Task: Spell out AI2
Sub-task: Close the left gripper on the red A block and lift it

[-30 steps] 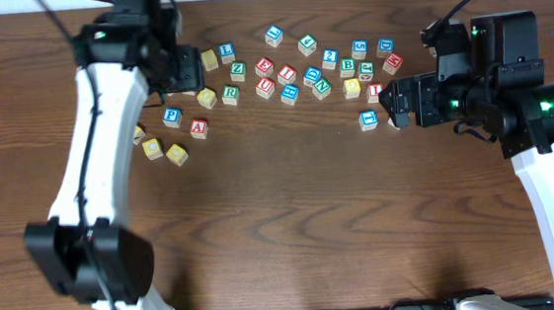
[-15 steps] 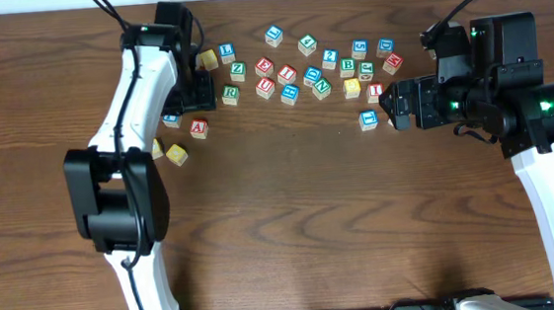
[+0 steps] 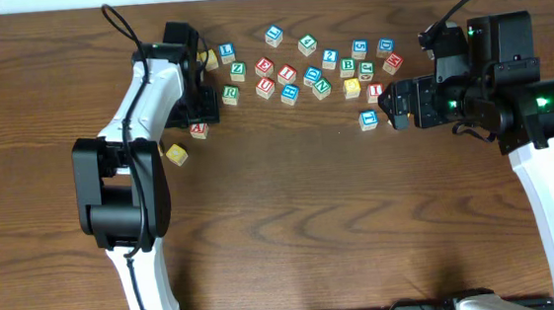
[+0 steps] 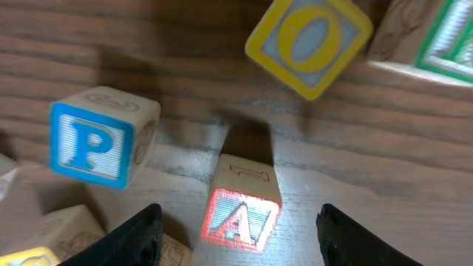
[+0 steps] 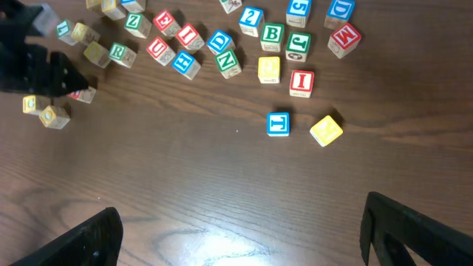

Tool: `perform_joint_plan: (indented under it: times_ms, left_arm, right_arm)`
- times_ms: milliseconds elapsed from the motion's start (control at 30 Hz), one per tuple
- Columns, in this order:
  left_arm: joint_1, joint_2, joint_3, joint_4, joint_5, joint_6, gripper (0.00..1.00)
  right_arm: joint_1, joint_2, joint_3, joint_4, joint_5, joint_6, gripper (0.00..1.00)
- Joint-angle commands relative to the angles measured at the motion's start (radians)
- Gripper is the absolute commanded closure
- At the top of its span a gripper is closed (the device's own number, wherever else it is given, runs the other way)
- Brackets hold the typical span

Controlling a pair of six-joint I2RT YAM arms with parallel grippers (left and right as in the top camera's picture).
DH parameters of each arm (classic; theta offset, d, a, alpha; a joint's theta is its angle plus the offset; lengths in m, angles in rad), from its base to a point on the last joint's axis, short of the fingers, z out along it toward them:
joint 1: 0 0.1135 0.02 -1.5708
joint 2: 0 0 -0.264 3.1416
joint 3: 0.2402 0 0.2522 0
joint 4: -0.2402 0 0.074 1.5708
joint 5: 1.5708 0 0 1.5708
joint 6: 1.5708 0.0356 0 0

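Note:
The red A block (image 4: 240,214) stands on the wooden table between the fingers of my left gripper (image 4: 240,240), which is open with a gap on both sides of the block. From overhead, the left gripper (image 3: 198,118) hangs just over the A block (image 3: 199,130). The red I block (image 3: 375,92) and the blue 2 block (image 3: 330,58) sit in the scattered row at the back. My right gripper (image 3: 395,107) is open and holds nothing, just right of the I block. In the right wrist view, the I block (image 5: 301,82) and the 2 block (image 5: 251,18) lie beyond that gripper (image 5: 244,236).
A blue P block (image 4: 92,144) and a yellow O block (image 4: 307,41) lie close to the A block. Several other letter blocks spread across the back of the table. A blue block (image 5: 278,123) and a yellow block (image 5: 326,130) sit near the right gripper.
My left arm has swung toward the front and lowered its gripper from the back row over the A block. The right arm has not moved.

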Motion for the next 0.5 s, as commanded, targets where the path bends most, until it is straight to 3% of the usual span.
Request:
perform_joint_plan:
  times_ms: [0, 200, 467]
  left_arm:
    - [-0.008, 0.014, -0.051, 0.04, -0.013, 0.016, 0.34]
    - [-0.013, 0.014, -0.062, 0.072, -0.013, 0.016, 0.35]
    - [-0.013, 0.014, -0.077, 0.073, -0.013, 0.016, 0.45]
  right_arm:
    - [-0.002, 0.001, 0.019, -0.002, -0.006, -0.012, 0.01]
    - [-0.002, 0.001, 0.019, -0.003, -0.006, -0.012, 0.01]
    - [-0.002, 0.001, 0.019, -0.002, -0.006, -0.012, 0.01]
